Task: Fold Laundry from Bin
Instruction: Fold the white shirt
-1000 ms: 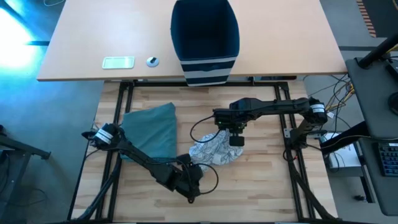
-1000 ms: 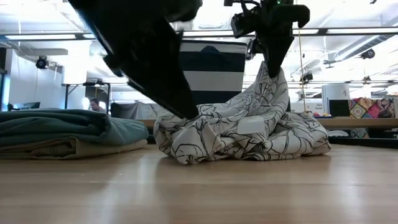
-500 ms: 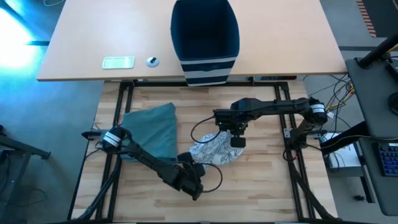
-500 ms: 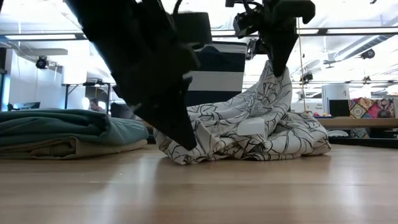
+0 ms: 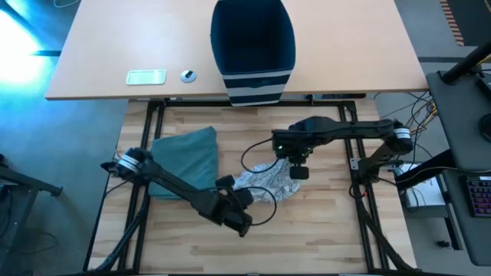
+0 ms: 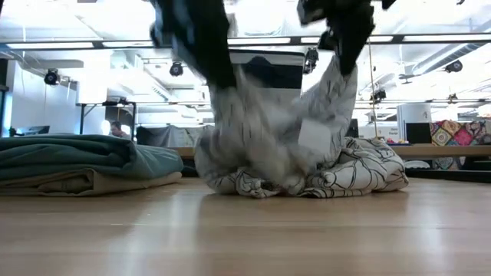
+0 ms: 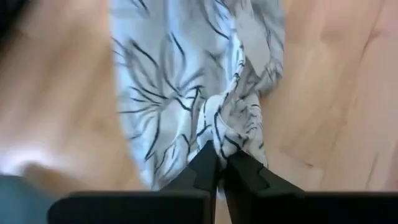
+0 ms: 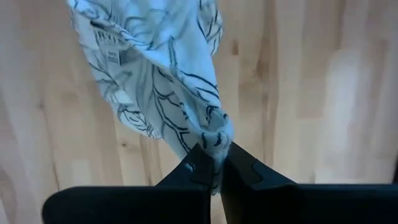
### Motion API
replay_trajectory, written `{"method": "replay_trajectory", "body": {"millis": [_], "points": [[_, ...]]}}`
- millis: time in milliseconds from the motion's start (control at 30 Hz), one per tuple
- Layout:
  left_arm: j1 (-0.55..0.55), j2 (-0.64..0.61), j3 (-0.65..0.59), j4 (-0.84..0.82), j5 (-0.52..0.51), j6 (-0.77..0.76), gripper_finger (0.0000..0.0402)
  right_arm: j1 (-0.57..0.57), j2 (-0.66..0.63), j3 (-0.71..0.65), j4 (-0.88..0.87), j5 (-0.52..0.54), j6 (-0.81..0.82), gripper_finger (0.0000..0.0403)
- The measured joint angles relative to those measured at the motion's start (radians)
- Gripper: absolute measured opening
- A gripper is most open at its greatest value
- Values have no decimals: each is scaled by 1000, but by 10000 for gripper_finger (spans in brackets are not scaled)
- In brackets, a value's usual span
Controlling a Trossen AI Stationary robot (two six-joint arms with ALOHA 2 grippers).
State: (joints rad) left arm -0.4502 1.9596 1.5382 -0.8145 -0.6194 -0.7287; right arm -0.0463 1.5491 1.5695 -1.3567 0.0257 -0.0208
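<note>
Since a sec ago, the left gripper went from open to pinched on the white cloth with black lines and lifted its near edge. The right gripper was also pinched tight on it, holding the other end up. The cloth hung btwn both over the tabletop, just beside the folded teal pile. It looked soft, light & floppy, so prob best held by corners or edges. The bin sat far back.
</note>
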Motion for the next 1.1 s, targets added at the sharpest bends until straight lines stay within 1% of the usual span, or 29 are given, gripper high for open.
{"method": "replay_trajectory", "body": {"millis": [100,167,233,367,433,500,633,733,767,800,900,967,1033,1067,1100], "points": [[2,-77,91,-146,-76,42,1,13,-68,21,25,0,-6,9],[16,-134,150,-198,-141,85,1,27,-122,32,76,-10,-7,9],[42,-186,197,-234,-187,145,1,44,-172,40,148,-43,-17,9],[103,-277,294,-244,-186,309,0,82,-268,46,320,-61,1,9],[133,-312,368,-245,-149,389,0,99,-312,57,385,-60,12,9],[157,-330,458,-256,-75,471,0,116,-344,79,429,-60,24,9],[171,-326,673,-269,137,587,0,158,-380,149,482,-70,28,9],[160,-314,816,-263,289,621,0,197,-386,207,540,-132,35,9],[151,-318,819,-226,326,631,0,210,-386,225,569,-163,40,9],[145,-348,790,-159,368,650,0,224,-383,242,600,-197,47,9],[126,-392,743,-35,477,693,0,271,-364,288,717,-273,48,9],[121,-408,734,5,480,728,0,294,-343,317,751,-291,38,9],[126,-413,729,-9,402,741,0,297,-326,341,718,-277,10,9],[136,-411,725,-33,352,743,0,296,-315,345,688,-239,4,9],[153,-402,721,-65,311,742,0,295,-306,348,652,-177,3,9]]}}
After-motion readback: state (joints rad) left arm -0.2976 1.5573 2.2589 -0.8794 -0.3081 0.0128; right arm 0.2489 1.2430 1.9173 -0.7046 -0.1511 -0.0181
